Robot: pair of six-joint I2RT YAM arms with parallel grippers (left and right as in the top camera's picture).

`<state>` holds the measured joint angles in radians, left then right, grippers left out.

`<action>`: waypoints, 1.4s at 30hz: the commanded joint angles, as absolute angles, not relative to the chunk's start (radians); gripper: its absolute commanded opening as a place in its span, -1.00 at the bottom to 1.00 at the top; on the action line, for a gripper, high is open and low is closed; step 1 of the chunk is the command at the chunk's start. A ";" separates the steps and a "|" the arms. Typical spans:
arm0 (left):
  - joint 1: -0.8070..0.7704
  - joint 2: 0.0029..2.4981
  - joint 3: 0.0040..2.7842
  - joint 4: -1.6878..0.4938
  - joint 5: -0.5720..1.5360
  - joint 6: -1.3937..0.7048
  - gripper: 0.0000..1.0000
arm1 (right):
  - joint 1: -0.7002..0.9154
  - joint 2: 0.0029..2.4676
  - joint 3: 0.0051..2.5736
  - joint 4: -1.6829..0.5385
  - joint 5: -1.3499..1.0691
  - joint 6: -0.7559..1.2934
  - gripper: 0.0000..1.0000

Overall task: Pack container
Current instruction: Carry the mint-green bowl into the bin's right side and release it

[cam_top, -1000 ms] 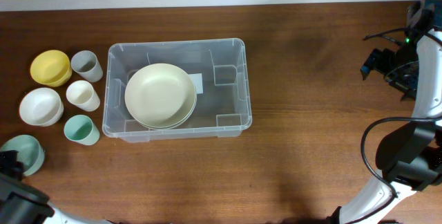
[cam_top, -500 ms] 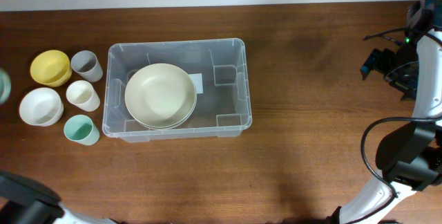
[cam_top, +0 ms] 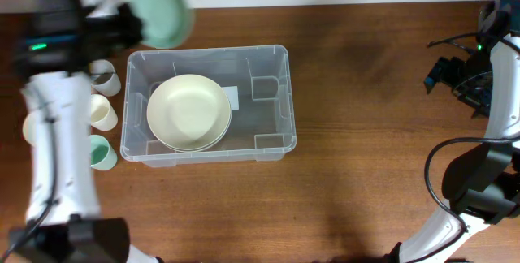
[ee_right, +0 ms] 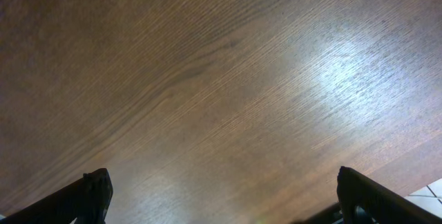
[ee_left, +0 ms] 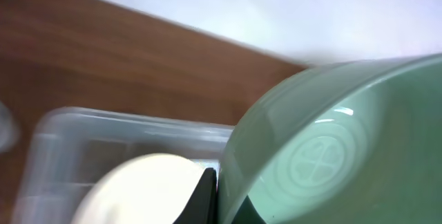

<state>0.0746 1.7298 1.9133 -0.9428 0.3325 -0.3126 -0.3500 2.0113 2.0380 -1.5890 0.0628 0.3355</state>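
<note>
The clear plastic container [cam_top: 280, 92] sits left of centre on the table, with a stack of cream bowls [cam_top: 188, 111] inside it. My left gripper [cam_top: 128, 23] is shut on the rim of a pale green bowl [cam_top: 163, 13] and holds it in the air above the container's far left corner. In the left wrist view the green bowl [ee_left: 345, 141] fills the right side, with the container [ee_left: 62, 141] and a cream bowl [ee_left: 145, 189] below. My right gripper [ee_right: 221, 200] is open and empty over bare wood at the far right.
Left of the container stand a grey cup [cam_top: 104, 72], a cream cup [cam_top: 103, 114], a green cup [cam_top: 103, 154] and a white bowl [cam_top: 28, 125], partly hidden by my left arm. The right arm [cam_top: 479, 68] stands at the table's right edge.
My left arm has swung from the front left corner up to the far left, carrying the green bowl over the container's far edge. It now hides the yellow bowl. The right arm has not moved.
</note>
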 commanded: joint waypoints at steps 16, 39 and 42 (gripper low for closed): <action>-0.261 2.144 1.914 -1.057 0.212 -0.098 -0.99 | -0.354 2.001 2.038 -1.589 0.068 0.333 0.98; -0.250 2.199 2.007 -1.051 0.247 -0.073 -0.09 | -0.354 2.001 2.038 -1.589 0.068 0.333 0.98; -0.225 2.199 2.157 -1.122 0.246 -0.073 -0.03 | -0.354 2.001 2.038 -1.589 0.068 0.333 0.98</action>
<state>-0.2558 2.2036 2.0079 -1.0882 0.2283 -0.0860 -0.3500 2.0113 2.0380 -1.5890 0.0628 0.3355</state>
